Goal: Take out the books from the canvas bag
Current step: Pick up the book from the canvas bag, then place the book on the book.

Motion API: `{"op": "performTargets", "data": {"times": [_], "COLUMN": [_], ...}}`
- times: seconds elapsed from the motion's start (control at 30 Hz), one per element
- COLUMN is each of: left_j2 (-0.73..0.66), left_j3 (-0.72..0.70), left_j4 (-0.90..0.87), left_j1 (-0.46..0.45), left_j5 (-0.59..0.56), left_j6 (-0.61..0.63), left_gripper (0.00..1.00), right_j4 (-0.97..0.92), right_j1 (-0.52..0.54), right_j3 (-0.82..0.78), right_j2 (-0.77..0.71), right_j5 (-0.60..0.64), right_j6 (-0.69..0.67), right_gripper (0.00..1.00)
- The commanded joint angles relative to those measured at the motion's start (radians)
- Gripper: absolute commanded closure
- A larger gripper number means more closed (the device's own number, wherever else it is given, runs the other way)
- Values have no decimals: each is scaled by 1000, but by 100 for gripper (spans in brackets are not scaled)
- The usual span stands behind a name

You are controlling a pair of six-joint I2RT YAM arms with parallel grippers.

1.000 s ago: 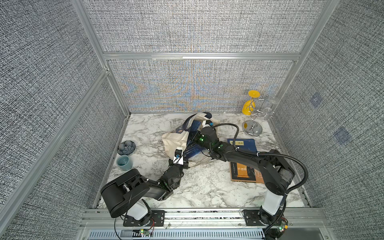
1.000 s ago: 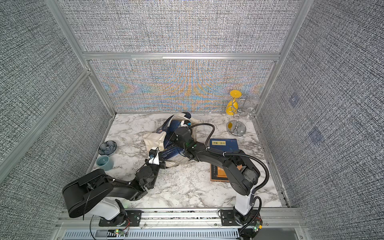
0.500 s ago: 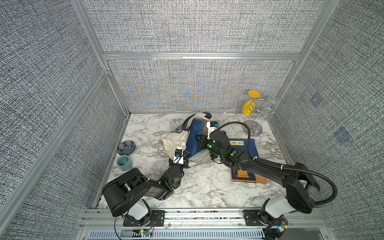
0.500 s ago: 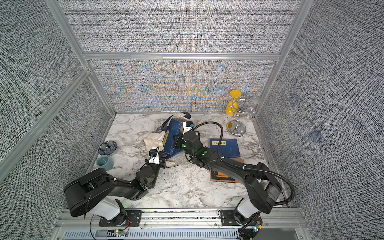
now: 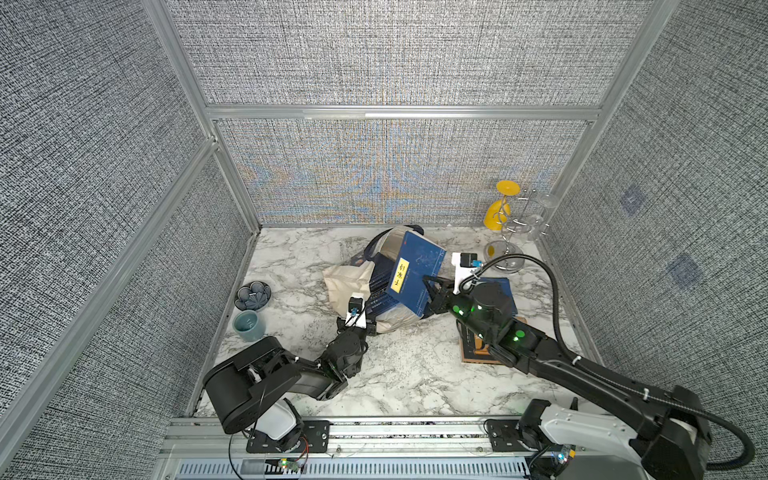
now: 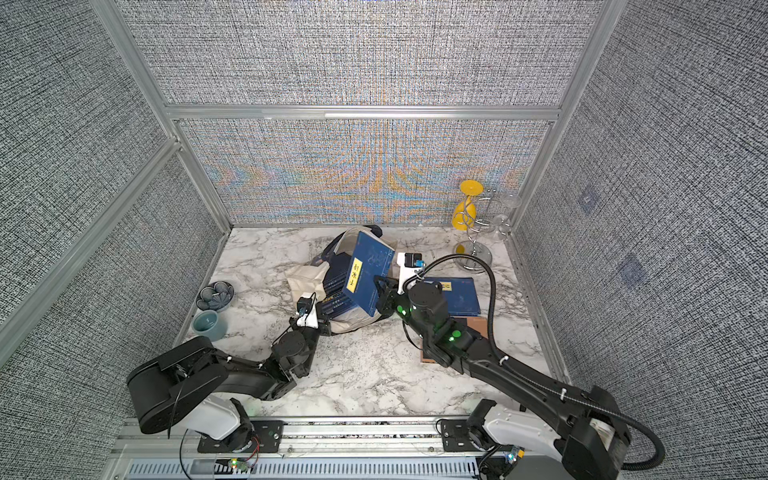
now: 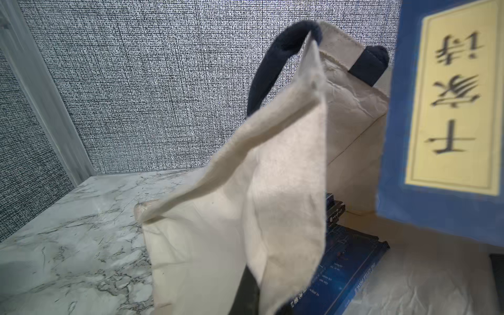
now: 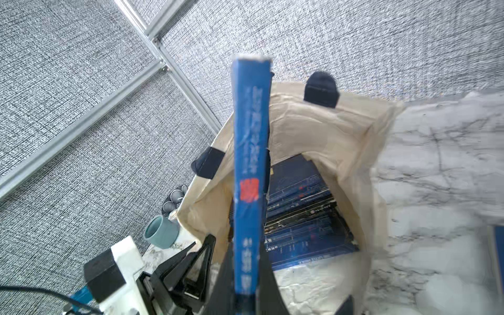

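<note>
Over bag [image 5: 347, 282] mouth: one held book [image 5: 415, 274], clenched in right jaws; left jaws pinching bag rim; stack [image 8: 300, 212] of several books inside; two flat books [image 6: 457, 295] on table [image 5: 395, 374].

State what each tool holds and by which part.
The right tool grips the yellow-labelled blue book by its lower edge, above the canvas bag; the left tool grips the bag's near rim.

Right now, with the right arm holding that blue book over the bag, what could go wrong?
The right gripper pinches the book by one edge only, so it may swivel or drop onto the books in the bag. The left gripper holds just the bag's rim; a snag could drag the bag.
</note>
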Motion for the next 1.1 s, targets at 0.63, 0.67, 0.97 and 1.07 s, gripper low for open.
{"op": "performTargets", "data": {"times": [0.63, 0.67, 0.97, 1.07], "left_j2": [-11, -11, -20, -30], "left_j3": [2, 2, 0, 0], "left_j4": [48, 47, 45, 32], "left_j1": [0, 0, -2, -3], "left_j5": [34, 35, 38, 40], "left_j6": [-16, -18, -18, -19], "left_gripper": [100, 100, 100, 100], "right_j4": [-754, -770, -791, -766], "right_j1": [-20, -20, -21, -24], "right_j3": [-230, -241, -316, -372], "right_j2": [-510, -520, -437, -408], "right_j5": [702, 705, 649, 642], "right_j6": [625, 659, 862, 953], "right_gripper": [100, 100, 100, 100]}}
